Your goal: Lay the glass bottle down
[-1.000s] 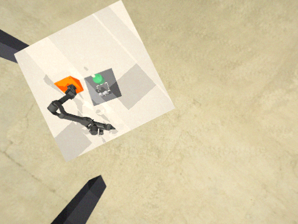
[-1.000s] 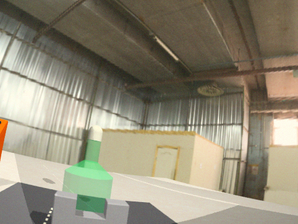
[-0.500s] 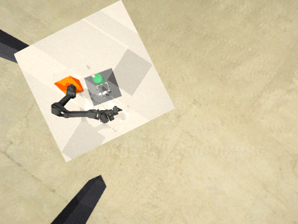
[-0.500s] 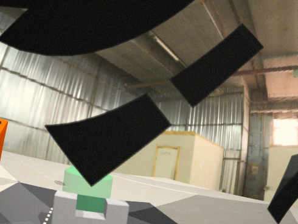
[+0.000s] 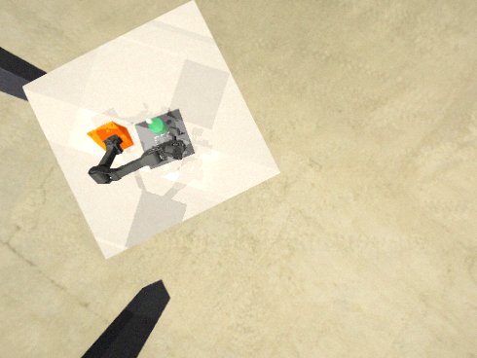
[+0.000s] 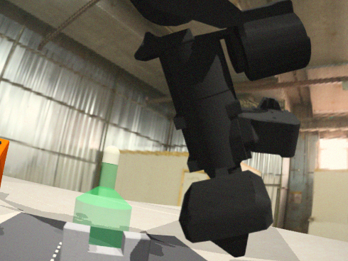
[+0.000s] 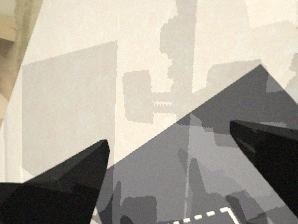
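One green bottle (image 5: 157, 125) (image 6: 103, 207) upright, beside wide-open, empty gripper (image 6: 226, 213) (image 7: 168, 136), apart from it.

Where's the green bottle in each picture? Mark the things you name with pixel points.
Top: the green bottle (image 5: 157, 125) (image 6: 102, 213) is left of the middle, near the mat's upper edge.
Exterior: lower left, upright behind the grey rest (image 6: 75, 245).
Wrist: not in it.
Shared landmark: the dark grey mat (image 5: 146, 140) (image 6: 26, 235) (image 7: 145, 172).
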Available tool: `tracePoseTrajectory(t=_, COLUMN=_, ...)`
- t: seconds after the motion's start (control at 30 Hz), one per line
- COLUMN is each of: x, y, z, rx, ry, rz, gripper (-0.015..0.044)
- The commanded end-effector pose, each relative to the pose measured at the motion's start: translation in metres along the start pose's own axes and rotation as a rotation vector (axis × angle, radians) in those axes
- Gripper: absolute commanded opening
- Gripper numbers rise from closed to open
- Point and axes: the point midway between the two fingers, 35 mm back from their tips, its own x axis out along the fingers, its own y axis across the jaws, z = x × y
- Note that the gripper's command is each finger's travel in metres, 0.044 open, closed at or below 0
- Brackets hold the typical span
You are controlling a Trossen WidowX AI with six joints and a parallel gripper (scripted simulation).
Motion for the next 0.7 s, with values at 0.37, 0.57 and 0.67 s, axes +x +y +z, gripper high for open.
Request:
tracePoseTrajectory(t=0.37, x=-0.054, y=0.150, z=-0.141, rx=-1.342, ry=0.305, rz=-0.005, gripper=0.0440)
tracePoseTrajectory(t=0.57, x=-0.097, y=0.172, z=-0.182, rx=-1.989, ry=0.327, rz=-0.142, gripper=0.0440)
tracePoseTrajectory(t=0.67, x=-0.109, y=0.176, z=-0.190, rx=-2.146, ry=0.321, rz=-0.191, gripper=0.0440)
